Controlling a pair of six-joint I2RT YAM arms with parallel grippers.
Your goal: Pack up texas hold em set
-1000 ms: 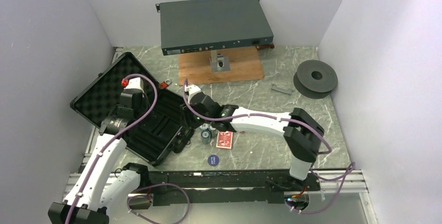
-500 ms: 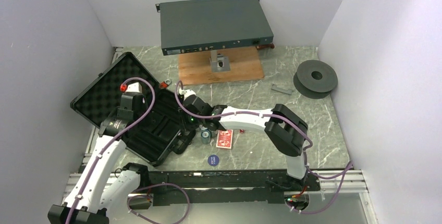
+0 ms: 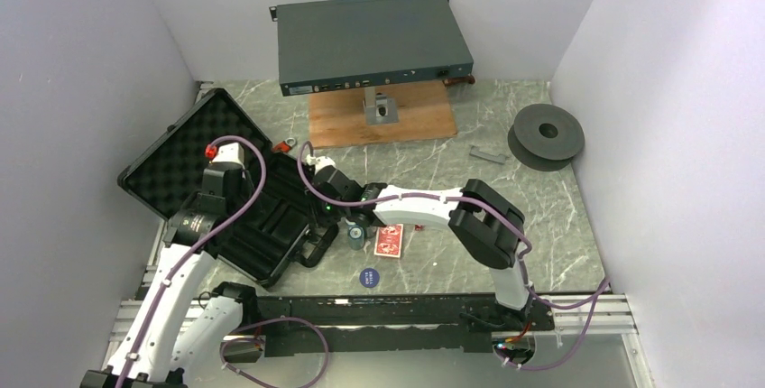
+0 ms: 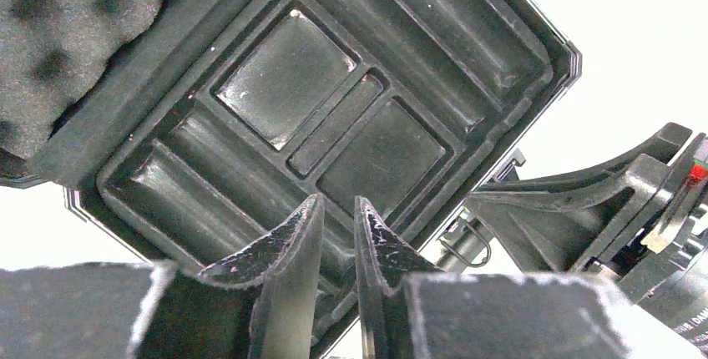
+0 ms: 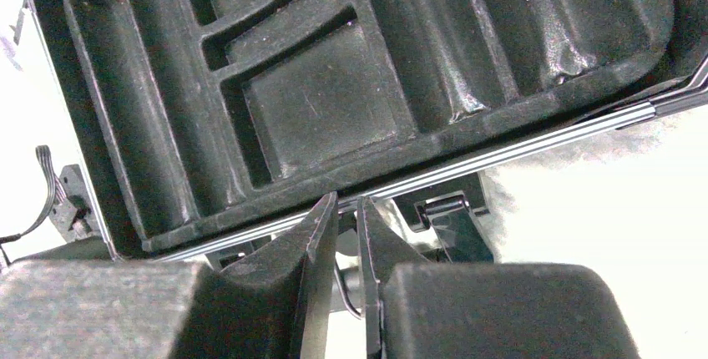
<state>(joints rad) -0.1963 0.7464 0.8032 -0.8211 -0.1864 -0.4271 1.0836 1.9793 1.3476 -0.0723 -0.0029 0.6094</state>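
Note:
The black briefcase lies open at the left, with its foam lid [image 3: 171, 158] up and its moulded tray [image 3: 271, 226] showing no items. My left gripper [image 3: 233, 191] hovers over the tray [image 4: 334, 117], fingers [image 4: 292, 242] close together with nothing between them. My right gripper [image 3: 320, 200] is at the tray's right rim [image 5: 467, 163], by a latch [image 5: 451, 225], fingers [image 5: 321, 242] nearly together. Teal-and-white chips [image 3: 358, 233], the red-backed deck [image 3: 389, 242] and the blue disc [image 3: 370, 276] lie on the table right of the case. Dice are too small to tell.
A large grey rack box [image 3: 372, 41] sits on a stand over a wooden board [image 3: 343, 122] at the back. A dark grey spool [image 3: 546, 135] and a small grey strip [image 3: 488, 154] lie at the right. A small red piece with a metal ring [image 3: 284, 145] lies behind the case.
My right arm has lowered its gripper at the case's right rim. My left arm drew back slightly, and the lid shifted a little left.

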